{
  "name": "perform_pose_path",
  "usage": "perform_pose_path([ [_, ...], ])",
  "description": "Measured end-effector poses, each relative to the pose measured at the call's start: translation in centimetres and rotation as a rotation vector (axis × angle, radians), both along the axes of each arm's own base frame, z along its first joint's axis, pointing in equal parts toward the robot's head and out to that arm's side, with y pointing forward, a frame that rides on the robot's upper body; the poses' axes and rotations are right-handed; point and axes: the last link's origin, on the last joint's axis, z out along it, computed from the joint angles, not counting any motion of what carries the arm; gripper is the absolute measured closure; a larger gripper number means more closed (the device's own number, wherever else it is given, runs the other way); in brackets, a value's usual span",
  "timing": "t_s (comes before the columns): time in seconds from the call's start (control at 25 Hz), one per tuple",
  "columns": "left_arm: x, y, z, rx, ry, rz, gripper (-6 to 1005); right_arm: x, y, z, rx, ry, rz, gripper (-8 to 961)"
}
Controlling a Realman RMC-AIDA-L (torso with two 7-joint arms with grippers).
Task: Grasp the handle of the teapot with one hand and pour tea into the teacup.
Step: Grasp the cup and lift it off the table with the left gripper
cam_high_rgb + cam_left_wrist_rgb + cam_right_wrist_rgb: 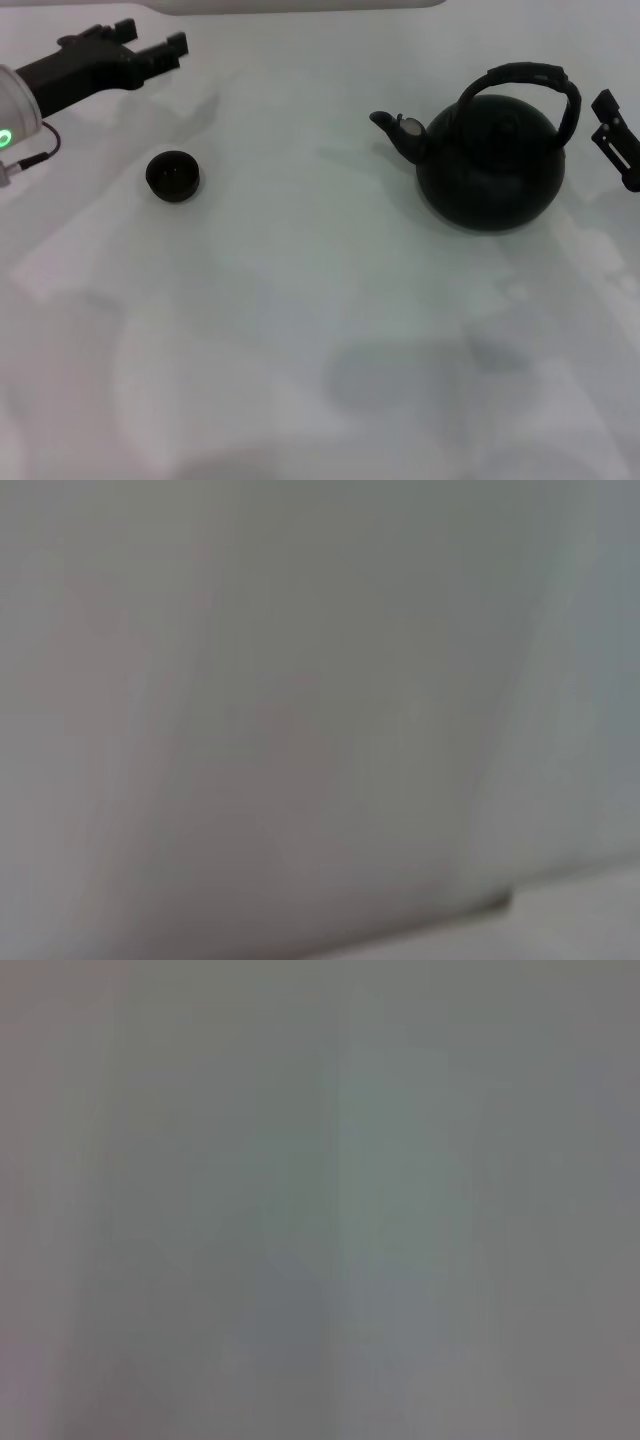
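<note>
So there's a big matte black teapot point(492, 165) sitting upright on the white table point(300, 330), over toward the right edge and a bit nearer the far edge than the near one. Its short curved spout point(392, 128) points toward the left edge, with a little pale cap or flap on top of it. The handle point(530, 88), that thick ribbed hoop, stands arched over the top of the pot and nothing is holding it. I can't see inside the pot at all since it's closed up on top. Way over toward the left edge sits the teacup point(173, 176), a tiny dark handleless bowl, upright and well apart from the teapot. Looking down into it, the inside is just dark, so whether there's any liquid in there I honestly can't tell. The left gripper point(160, 45) hangs near the far left corner, beyond the cup and not touching it; its two fingers stand apart with a gap between them and hold nothing. There's a green ring light point(5, 138) glowing on that arm by the left edge. The right gripper point(615, 135) pokes in at the right edge, just beside the handle but clear of it, and only part of it shows, so I can't tell how its fingers are set. Both wrist views show only blurry pale grey surface.
</note>
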Motion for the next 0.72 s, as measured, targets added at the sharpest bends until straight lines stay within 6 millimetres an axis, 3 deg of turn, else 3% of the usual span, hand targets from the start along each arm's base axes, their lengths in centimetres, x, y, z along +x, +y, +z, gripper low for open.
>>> perform_pose_path([
  [0.4,3.0,2.2,0.5,-0.264,0.256,-0.037,165,-0.5,0.9,-0.1,-0.009,-0.002,0.013,68],
  [0.72,4.7,2.2,0.1,-0.415,0.349,-0.051,160,-0.4,1.3,-0.3,-0.021,-0.011,0.002,69],
])
